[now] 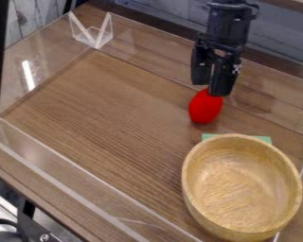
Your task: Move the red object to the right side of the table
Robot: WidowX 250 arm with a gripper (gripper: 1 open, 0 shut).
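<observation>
The red fruit (206, 108) is seen just below the end effector (214, 89) (fingers spread, nothing gripped), beyond the wooden bowl (241, 185) on the counter (103, 123).

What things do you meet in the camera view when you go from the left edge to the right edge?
Clear acrylic stand → gripper, open, just above the red object → wooden bowl, all on the table.
</observation>
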